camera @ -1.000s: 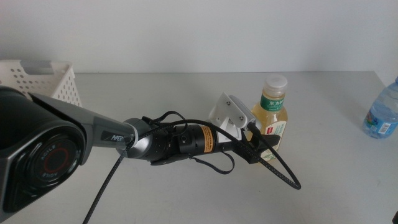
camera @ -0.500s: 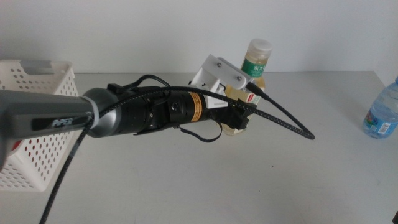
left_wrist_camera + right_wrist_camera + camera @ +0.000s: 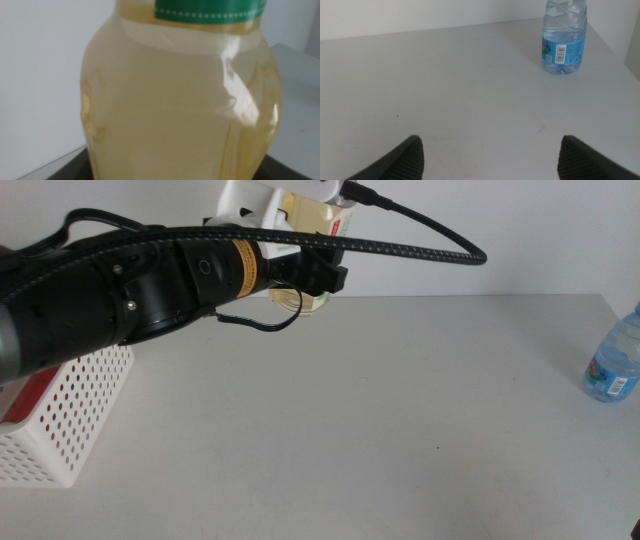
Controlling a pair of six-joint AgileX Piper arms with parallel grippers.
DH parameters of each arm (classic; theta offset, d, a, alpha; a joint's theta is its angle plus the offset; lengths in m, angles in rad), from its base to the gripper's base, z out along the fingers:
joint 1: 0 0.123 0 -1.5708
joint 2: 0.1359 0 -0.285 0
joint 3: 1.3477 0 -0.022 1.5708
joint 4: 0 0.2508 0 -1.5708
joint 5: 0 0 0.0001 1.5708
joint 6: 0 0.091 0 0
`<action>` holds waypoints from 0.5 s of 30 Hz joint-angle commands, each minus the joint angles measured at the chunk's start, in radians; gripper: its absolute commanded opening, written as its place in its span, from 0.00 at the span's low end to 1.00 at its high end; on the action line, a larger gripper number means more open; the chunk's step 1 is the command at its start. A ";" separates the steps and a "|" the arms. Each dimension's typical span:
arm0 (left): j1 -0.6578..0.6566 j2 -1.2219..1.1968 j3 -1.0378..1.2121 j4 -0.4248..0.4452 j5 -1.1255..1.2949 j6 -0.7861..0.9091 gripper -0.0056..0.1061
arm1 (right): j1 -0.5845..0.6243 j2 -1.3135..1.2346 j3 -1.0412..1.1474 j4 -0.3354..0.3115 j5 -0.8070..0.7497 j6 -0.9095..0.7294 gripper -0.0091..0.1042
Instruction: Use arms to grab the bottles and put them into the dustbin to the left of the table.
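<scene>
Fingers of left gripper (image 3: 318, 275) pinching tea bottle (image 3: 180, 100), lifted above table (image 3: 400, 400).
Carry level over basket (image 3: 70, 430) before letting go; right gripper (image 3: 487, 155) spread, near water bottle (image 3: 563, 37).

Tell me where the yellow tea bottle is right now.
The yellow tea bottle is off the table, held high in the left gripper near the middle view's top edge, right of the dustbin.

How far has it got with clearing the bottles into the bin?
One looks done: something red shows through the dustbin, probably the soda can. In hand: the left gripper holds the yellow tea bottle up off the table, not yet over the dustbin. Left: the water bottle stands untouched at the table's right edge, ahead of the right gripper, whose jaws are open.
</scene>
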 commanded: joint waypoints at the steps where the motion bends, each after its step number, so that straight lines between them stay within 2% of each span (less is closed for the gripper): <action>1: 0.000 -0.110 -0.035 -0.006 0.048 -0.013 0.22 | -0.006 -0.022 -0.010 -0.012 -0.075 -0.008 0.73; 5: -0.001 -0.181 -0.024 -0.010 0.176 -0.002 0.22 | -0.006 -0.022 -0.010 -0.012 -0.075 -0.008 0.73; 7: 0.002 -0.210 -0.015 -0.057 0.242 0.052 0.22 | -0.006 -0.022 -0.010 -0.012 -0.075 -0.008 0.73; 10: 0.040 -0.244 -0.016 -0.283 0.339 0.310 0.22 | -0.006 -0.022 -0.010 -0.012 -0.075 -0.008 0.73; 13: 0.116 -0.269 -0.016 -0.614 0.391 0.653 0.22 | -0.006 -0.022 -0.010 -0.012 -0.075 -0.008 0.73; 15: 0.164 -0.284 -0.016 -0.767 0.424 0.834 0.22 | -0.006 -0.022 -0.010 -0.012 -0.075 -0.008 0.73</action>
